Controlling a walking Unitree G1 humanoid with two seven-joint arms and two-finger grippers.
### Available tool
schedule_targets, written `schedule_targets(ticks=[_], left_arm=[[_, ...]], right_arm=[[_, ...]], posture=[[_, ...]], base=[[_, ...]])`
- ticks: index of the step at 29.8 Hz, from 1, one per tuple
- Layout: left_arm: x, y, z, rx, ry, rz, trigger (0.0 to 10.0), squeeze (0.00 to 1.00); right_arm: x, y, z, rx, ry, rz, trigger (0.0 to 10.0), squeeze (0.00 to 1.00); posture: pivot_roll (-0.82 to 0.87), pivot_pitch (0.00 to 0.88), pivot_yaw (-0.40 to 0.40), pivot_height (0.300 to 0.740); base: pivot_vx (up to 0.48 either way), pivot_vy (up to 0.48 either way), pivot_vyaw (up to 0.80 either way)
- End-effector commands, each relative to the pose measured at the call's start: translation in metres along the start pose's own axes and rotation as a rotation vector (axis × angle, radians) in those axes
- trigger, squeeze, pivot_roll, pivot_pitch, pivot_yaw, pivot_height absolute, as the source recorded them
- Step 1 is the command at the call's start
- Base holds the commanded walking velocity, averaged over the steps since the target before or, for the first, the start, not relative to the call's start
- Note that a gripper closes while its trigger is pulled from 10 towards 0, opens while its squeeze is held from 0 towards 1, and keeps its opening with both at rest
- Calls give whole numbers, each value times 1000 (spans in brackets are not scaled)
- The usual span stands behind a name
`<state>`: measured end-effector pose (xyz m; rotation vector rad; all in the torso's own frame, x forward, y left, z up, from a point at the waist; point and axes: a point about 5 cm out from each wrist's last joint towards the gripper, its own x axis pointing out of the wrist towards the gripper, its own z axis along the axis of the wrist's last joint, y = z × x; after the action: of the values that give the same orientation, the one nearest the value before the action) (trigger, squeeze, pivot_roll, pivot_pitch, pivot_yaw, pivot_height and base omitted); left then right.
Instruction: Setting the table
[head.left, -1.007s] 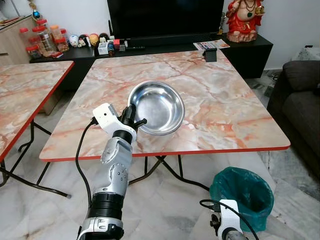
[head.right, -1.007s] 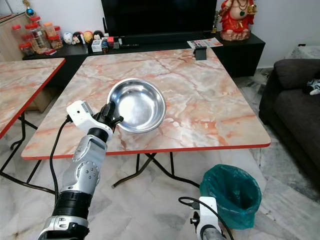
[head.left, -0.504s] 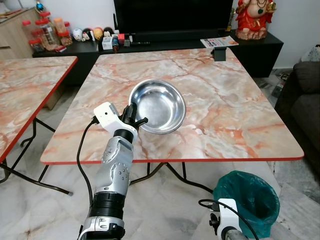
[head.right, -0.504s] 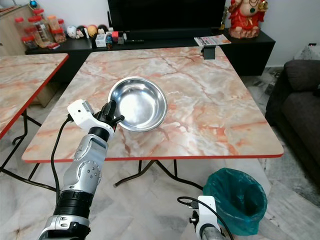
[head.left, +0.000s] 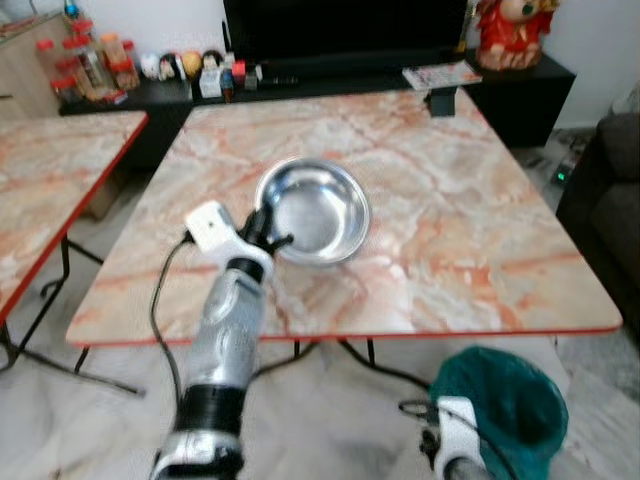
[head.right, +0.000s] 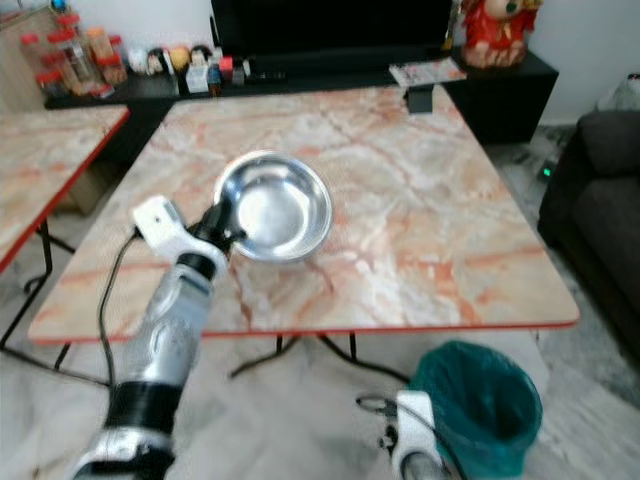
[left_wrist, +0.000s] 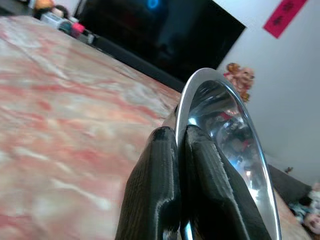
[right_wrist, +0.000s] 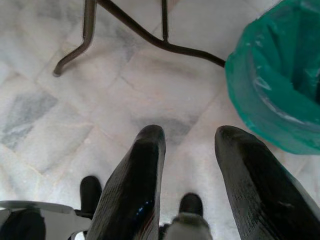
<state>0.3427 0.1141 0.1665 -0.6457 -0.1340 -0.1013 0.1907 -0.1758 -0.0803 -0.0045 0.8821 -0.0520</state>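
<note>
Overhead, left hand (head.left: 262, 228) pinches steel bowl (head.left: 312, 211) by its left rim; bowl tilted, hollow facing up and back, over marbled surface (head.left: 470, 230). Right hand (right_wrist: 187, 175) parted, low beside green bin (right_wrist: 280, 85).

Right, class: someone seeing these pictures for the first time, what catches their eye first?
A shiny steel bowl held over the marble-patterned table, its rim pinched by the left gripper. Next, the green-lined bin on the floor by the table's near right corner, beside the idle right gripper.
</note>
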Motion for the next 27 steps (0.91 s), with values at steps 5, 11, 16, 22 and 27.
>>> schedule_targets(ticks=[5,11,16,22,27], left_arm=[[3,-5,6,14,-16,-27,10000,0],[3,-6,6,13,-14,-28,10000,0],[3,-6,6,13,-15,-29,10000,0],[3,-4,7,18,-14,-24,10000,0],[-1,-6,-7,61,100,-75,10000,0]], right_arm=[[1,2,3,6,-8,4,10000,0],[1,2,2,7,-6,3,10000,0],[1,2,2,5,-6,3,10000,0],[1,3,3,1,-3,6,10000,0],[1,5,2,-2,1,13,10000,0]], posture=[[14,0,91,740],[12,0,93,740],[14,0,90,740],[14,0,89,740],[19,0,91,740]], base=[[299,0,0],[302,0,0],[302,0,0],[304,0,0],[113,0,0]])
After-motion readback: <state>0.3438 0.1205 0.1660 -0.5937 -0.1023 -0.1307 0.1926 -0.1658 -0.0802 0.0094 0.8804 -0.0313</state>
